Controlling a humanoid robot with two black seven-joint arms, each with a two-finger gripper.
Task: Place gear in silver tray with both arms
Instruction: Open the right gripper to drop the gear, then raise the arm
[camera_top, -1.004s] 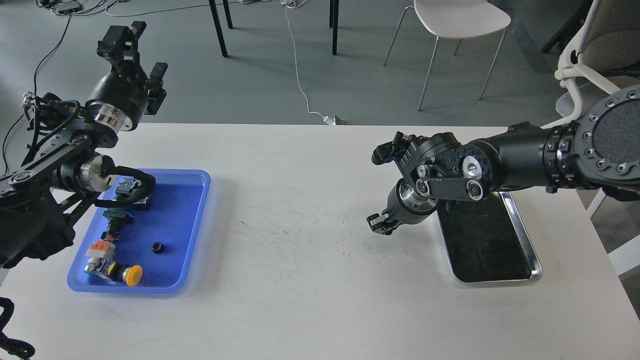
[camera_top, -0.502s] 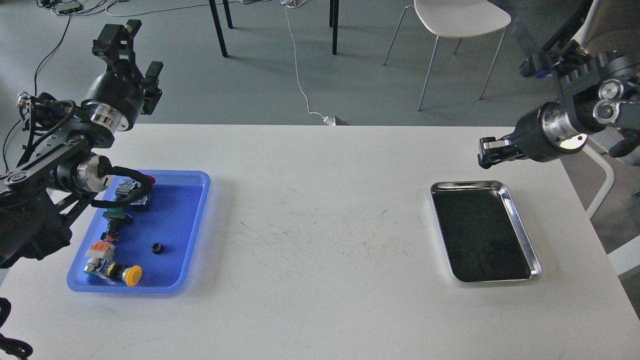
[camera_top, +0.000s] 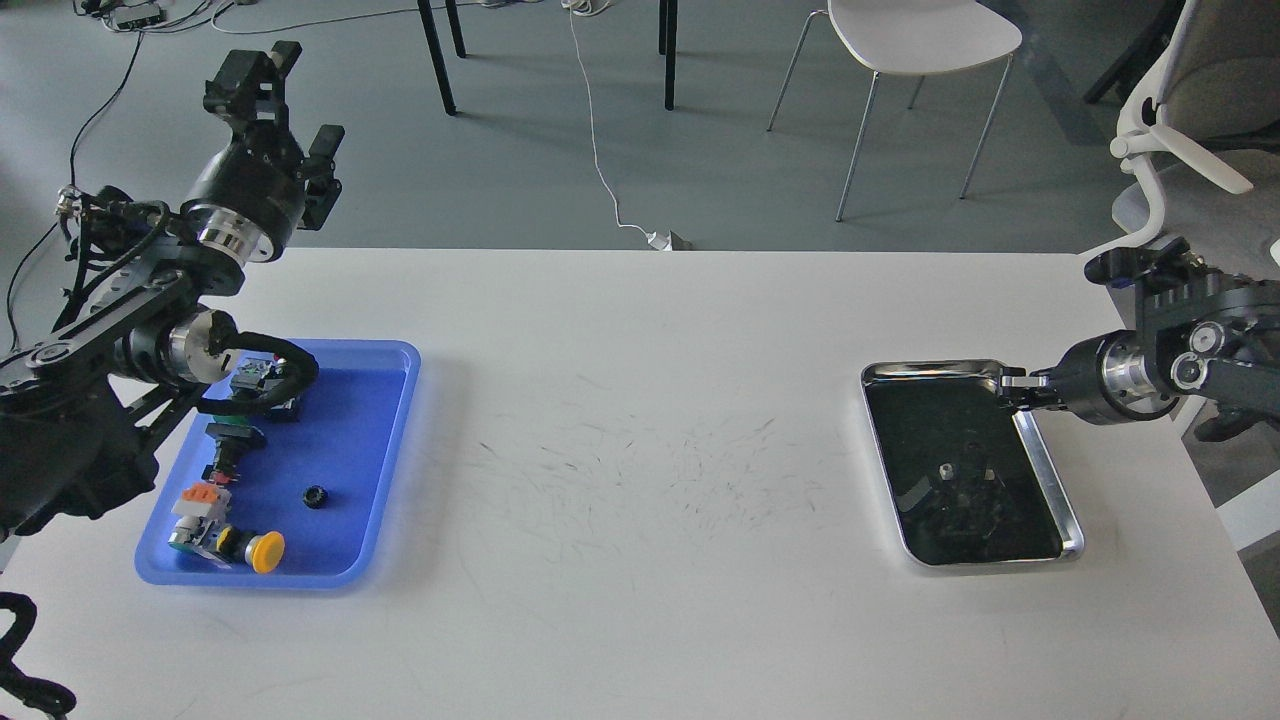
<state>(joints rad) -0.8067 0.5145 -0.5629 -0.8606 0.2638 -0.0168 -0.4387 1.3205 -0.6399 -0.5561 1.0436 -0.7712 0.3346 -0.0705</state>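
Note:
The gear (camera_top: 316, 495) is a small black ring lying in the blue tray (camera_top: 350, 430) at the left. The silver tray (camera_top: 1052, 492) lies at the right of the table, and its dark floor shows dim reflections. My left gripper (camera_top: 308, 92) is raised high above the table's far left edge, behind the blue tray, with its fingers apart and empty. My right gripper (camera_top: 1010, 385) comes in from the right and sits low at the silver tray's far right rim. Its fingers are shut together.
The blue tray also holds a yellow push-button (camera_top: 264, 550), an orange-and-white part (camera_top: 198, 500) and several dark switch parts (camera_top: 232, 440). The white table (camera_top: 640, 450) has scuff marks in the middle. Chairs (camera_top: 920, 40) stand on the floor behind the table.
My right arm swung from the table's middle up and to the right, then came down to the silver tray's far right rim. My left gripper has only shifted slightly.

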